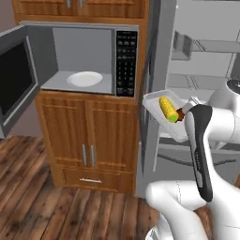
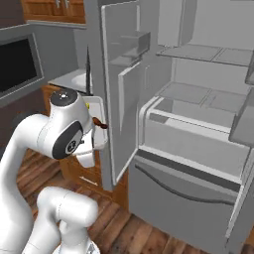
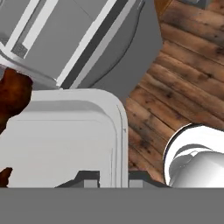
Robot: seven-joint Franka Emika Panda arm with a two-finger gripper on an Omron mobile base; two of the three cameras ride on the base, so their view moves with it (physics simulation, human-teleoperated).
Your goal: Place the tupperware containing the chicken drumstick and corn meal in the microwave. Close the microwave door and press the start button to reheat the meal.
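**Kid:** What is your gripper doing?

**Me:** My gripper (image 3: 113,177) is pinched tight on the rim of the tupperware (image 3: 65,140). One finger is inside the rim and one is outside, with the thin wall between them. So I am holding the tray up in the air.

**Kid:** Where is the tray?

**Me:** It hangs in front of the fridge (image 2: 198,124), just to the right of the microwave (image 1: 89,58). It is tilted. It is not inside the microwave yet.

**Kid:** What is in it?

**Me:** One corn (image 1: 168,109), bright yellow, and one chicken drumstick (image 3: 13,94), dark brown. From my hand I see the drumstick at the left edge of my view.

**Kid:** How many microwaves?

**Me:** One. The microwave door (image 1: 16,79) is swung wide open to the left. Inside sits one white plate (image 1: 85,78). There is one black keypad (image 1: 126,63) on its right side.

**Kid:** And below?

**Me:** A wooden cabinet (image 1: 86,140) with two doors and one drawer, standing on a wood floor (image 1: 28,197).
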